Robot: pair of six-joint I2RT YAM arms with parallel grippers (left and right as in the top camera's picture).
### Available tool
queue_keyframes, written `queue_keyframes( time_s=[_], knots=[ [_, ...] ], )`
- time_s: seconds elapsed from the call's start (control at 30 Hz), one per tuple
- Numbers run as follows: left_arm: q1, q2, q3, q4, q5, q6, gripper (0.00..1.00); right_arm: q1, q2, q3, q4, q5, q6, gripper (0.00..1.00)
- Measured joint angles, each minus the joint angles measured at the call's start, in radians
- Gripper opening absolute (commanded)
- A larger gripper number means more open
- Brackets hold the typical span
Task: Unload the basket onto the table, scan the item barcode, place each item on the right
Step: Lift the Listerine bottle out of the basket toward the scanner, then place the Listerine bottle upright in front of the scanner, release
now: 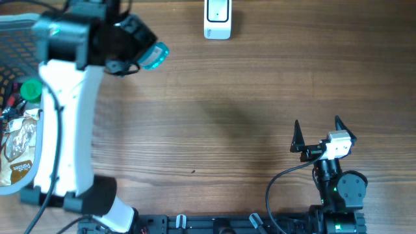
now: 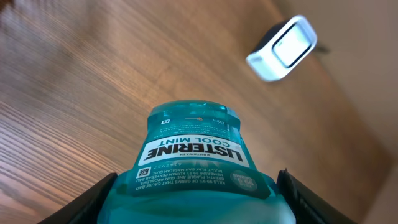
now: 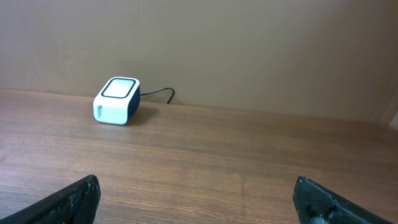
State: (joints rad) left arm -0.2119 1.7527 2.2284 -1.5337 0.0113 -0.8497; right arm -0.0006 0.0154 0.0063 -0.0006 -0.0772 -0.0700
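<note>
Your left fingers [image 2: 78, 204] grip the bottle [image 2: 193, 158] at upper left of the overhead frame, angled toward the scanner [image 1: 218, 19] at top centre, presumably to present its barcode, while the right fingers [image 3: 71, 199] sit open and empty at lower right.

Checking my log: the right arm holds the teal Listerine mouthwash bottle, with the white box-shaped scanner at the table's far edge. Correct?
No: the left gripper holds the teal Listerine mouthwash bottle, as the left wrist view shows. The rest is right.
</note>
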Motion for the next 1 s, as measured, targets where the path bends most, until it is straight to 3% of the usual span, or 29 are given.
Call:
queue_keyframes(
  time_s=[0.3,0.43,0.93,1.0],
  knots=[
    [-0.155,0.194,0.000,-0.007,-0.061,0.089,0.58,0.000,0.000,0.000,0.000,0.000,0.000,1.00],
    [-0.214,0.263,0.000,0.008,-0.089,0.181,0.58,0.000,0.000,0.000,0.000,0.000,0.000,1.00],
    [-0.234,0.441,-0.029,0.181,-0.074,0.414,0.51,0.000,0.000,0.000,0.000,0.000,0.000,1.00],
    [-0.234,0.449,-0.067,0.220,-0.064,0.426,0.54,0.000,0.000,0.000,0.000,0.000,0.000,1.00]
  ],
)
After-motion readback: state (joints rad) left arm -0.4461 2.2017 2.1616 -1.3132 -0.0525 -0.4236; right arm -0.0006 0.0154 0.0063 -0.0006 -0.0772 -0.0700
